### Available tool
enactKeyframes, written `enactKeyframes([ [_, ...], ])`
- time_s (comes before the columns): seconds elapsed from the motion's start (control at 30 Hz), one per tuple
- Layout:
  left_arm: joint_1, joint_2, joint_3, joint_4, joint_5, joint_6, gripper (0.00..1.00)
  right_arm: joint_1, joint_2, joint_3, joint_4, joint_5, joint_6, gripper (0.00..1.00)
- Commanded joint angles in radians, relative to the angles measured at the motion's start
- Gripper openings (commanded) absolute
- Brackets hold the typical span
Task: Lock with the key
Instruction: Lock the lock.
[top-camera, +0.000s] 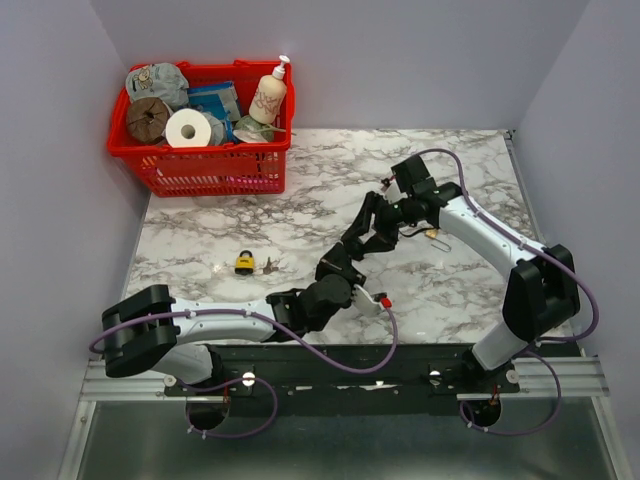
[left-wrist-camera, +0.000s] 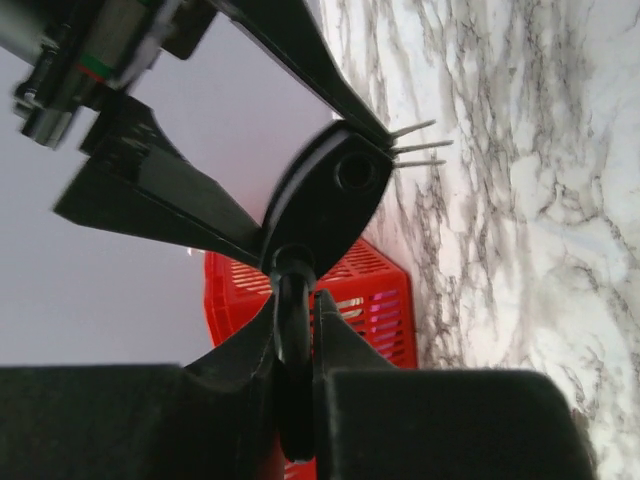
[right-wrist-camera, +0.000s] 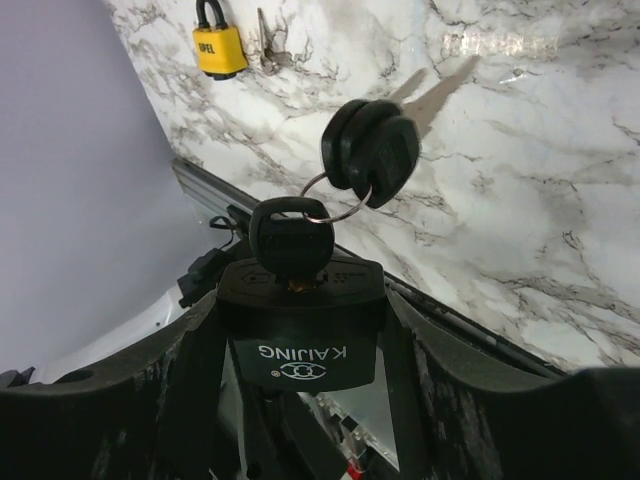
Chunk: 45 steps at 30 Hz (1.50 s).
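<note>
Right gripper (right-wrist-camera: 298, 322) clamps black rectangular padlock (right-wrist-camera: 300, 350) steady while left gripper (left-wrist-camera: 297, 300) is closed on its shackle.

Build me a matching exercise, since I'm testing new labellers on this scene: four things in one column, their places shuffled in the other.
Things:
1. yellow padlock
2. black padlock
3. toilet roll
4. key

Places:
a. inside the red basket
b. between the fingers of the right tool
c. lying on the marble table
d. pushed into the black padlock's keyhole

Pairs: 1-c, 2-b, 3-a, 4-d
</note>
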Motion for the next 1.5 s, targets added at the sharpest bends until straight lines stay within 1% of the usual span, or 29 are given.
enactKeyframes([
  [0.0, 0.014, 0.008, -0.01, 0.037, -0.023, 0.02, 0.05, 0.007, -0.053, -0.013, 0.05, -0.096, 0.038, 0.01],
  [0.03, 0.014, 0.005, -0.007, 0.028, -0.023, 0.018, 0.0, 0.007, -0.053, -0.014, 0.054, -0.101, 0.038, 0.01],
  [0.13, 0.014, -0.015, -0.01, 0.023, -0.017, 0.017, 0.0, 0.008, -0.05, -0.02, 0.076, -0.124, 0.045, 0.01],
  [0.17, 0.014, -0.024, -0.011, 0.022, -0.014, 0.017, 0.0, 0.007, -0.05, -0.023, 0.088, -0.13, 0.041, 0.11],
  [0.23, 0.014, -0.038, -0.022, 0.025, -0.005, 0.018, 0.0, 0.007, -0.052, -0.033, 0.097, -0.133, 0.035, 0.25],
  [0.27, 0.014, -0.055, -0.025, 0.028, 0.003, 0.02, 0.0, 0.007, -0.052, -0.034, 0.099, -0.132, 0.026, 0.41],
  [0.33, 0.016, -0.076, -0.031, 0.028, 0.021, 0.011, 0.0, 0.002, -0.053, -0.03, 0.099, -0.127, 0.015, 0.57],
  [0.37, 0.016, -0.1, -0.028, 0.019, 0.028, 0.0, 0.0, -0.006, -0.058, -0.026, 0.096, -0.122, 0.008, 0.7],
  [0.47, 0.019, -0.156, 0.009, -0.062, 0.066, -0.08, 0.0, -0.038, -0.06, -0.01, 0.086, -0.132, -0.038, 0.88],
  [0.57, 0.023, -0.214, 0.068, -0.168, 0.119, -0.184, 0.0, -0.085, -0.061, 0.033, 0.056, -0.144, -0.113, 1.0],
  [0.63, 0.027, -0.239, 0.117, -0.243, 0.133, -0.25, 0.0, -0.111, -0.075, 0.055, 0.04, -0.156, -0.179, 1.0],
  [0.67, 0.034, -0.266, 0.145, -0.294, 0.193, -0.29, 0.0, -0.136, -0.082, 0.076, 0.04, -0.161, -0.207, 1.0],
  [0.7, 0.046, -0.28, 0.167, -0.312, 0.208, -0.369, 0.0, -0.148, -0.09, 0.09, 0.039, -0.174, -0.284, 1.0],
  [0.77, 0.068, -0.321, 0.225, -0.392, 0.282, -0.449, 0.0, -0.165, -0.122, 0.112, 0.039, -0.179, -0.368, 1.0],
  [0.8, 0.083, -0.331, 0.236, -0.391, 0.317, -0.519, 0.0, -0.182, -0.139, 0.119, 0.043, -0.194, -0.462, 1.0],
  [0.83, 0.094, -0.34, 0.269, -0.433, 0.343, -0.561, 0.0, -0.19, -0.156, 0.119, 0.05, -0.193, -0.501, 1.0],
  [0.87, 0.108, -0.348, 0.292, -0.469, 0.383, -0.595, 0.0, -0.196, -0.193, 0.113, 0.063, -0.2, -0.546, 1.0],
  [0.9, 0.12, -0.352, 0.311, -0.481, 0.426, -0.632, 0.0, -0.205, -0.21, 0.096, 0.071, -0.243, -0.645, 1.0],
  [0.93, 0.147, -0.354, 0.344, -0.516, 0.461, -0.707, 0.0, -0.205, -0.228, 0.083, 0.077, -0.257, -0.691, 1.0],
  [0.97, 0.164, -0.358, 0.36, -0.532, 0.503, -0.732, 0.0, -0.205, -0.269, 0.07, 0.089, -0.271, -0.731, 1.0],
  [1.0, 0.175, -0.361, 0.371, -0.535, 0.524, -0.761, 0.0, -0.205, -0.289, 0.054, 0.097, -0.314, -0.818, 1.0],
  [1.03, 0.203, -0.366, 0.387, -0.541, 0.593, -0.801, 0.0, -0.207, -0.317, 0.006, 0.115, -0.326, -0.83, 1.0],
  [1.1, 0.217, -0.381, 0.397, -0.538, 0.639, -0.83, 0.0, -0.205, -0.399, -0.049, 0.18, -0.369, -0.952, 1.0],
  [1.13, 0.227, -0.389, 0.395, -0.531, 0.708, -0.844, 0.0, -0.205, -0.429, -0.098, 0.2, -0.386, -0.992, 1.0],
  [1.17, 0.241, -0.403, 0.398, -0.529, 0.741, -0.867, 0.0, -0.207, -0.455, -0.123, 0.221, -0.398, -1.018, 1.0],
  [1.2, 0.246, -0.411, 0.395, -0.529, 0.768, -0.874, 0.0, -0.207, -0.507, -0.143, 0.256, -0.456, -1.07, 1.0],
  [1.33, 0.264, -0.45, 0.369, -0.512, 0.876, -0.895, 0.0, -0.207, -0.61, -0.206, 0.255, -0.578, -1.233, 1.0],
  [1.37, 0.264, -0.472, 0.357, -0.501, 0.912, -0.89, 0.0, -0.205, -0.618, -0.209, 0.248, -0.599, -1.255, 1.0],
  [1.47, 0.264, -0.486, 0.34, -0.497, 0.951, -0.867, 0.0, -0.193, -0.6, -0.171, 0.168, -0.662, -1.304, 1.0],
])
